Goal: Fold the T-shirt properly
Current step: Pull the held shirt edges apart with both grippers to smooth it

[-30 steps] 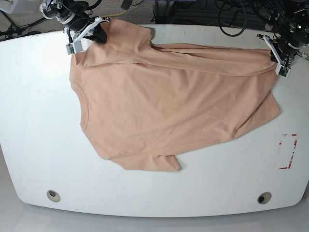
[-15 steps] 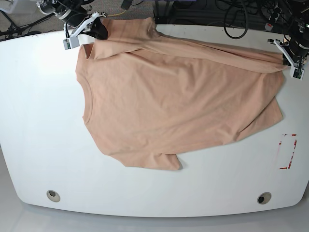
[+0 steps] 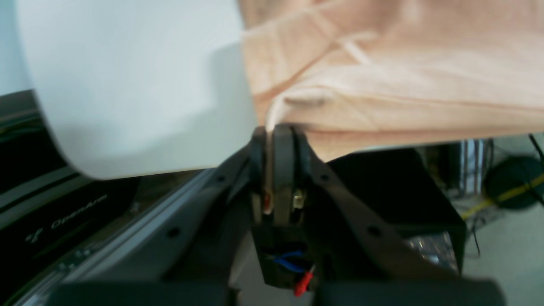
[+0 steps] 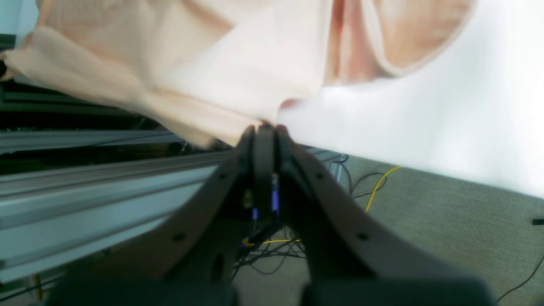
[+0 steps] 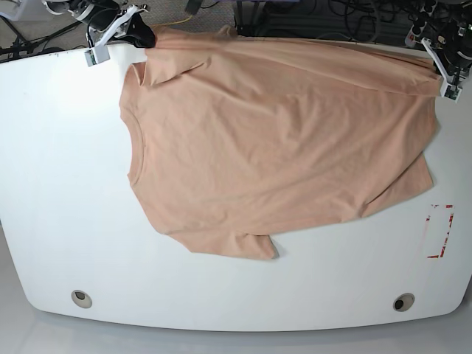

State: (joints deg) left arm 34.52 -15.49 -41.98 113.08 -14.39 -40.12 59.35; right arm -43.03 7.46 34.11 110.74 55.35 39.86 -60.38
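across the white table (image 5: 66,184), the peach t-shirt (image 5: 280,140) lies spread, its far edge held up by both grippers.

the left gripper (image 3: 274,131) is clamped on a fabric corner past the table's far edge; the right gripper (image 4: 263,127) pinches the other far corner the same way. the round neck faces the right arm's side.

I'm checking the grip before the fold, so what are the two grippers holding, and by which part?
Both hold the T-shirt by its far edge: the left gripper is shut on one corner, the right gripper on the other, near the sleeve.
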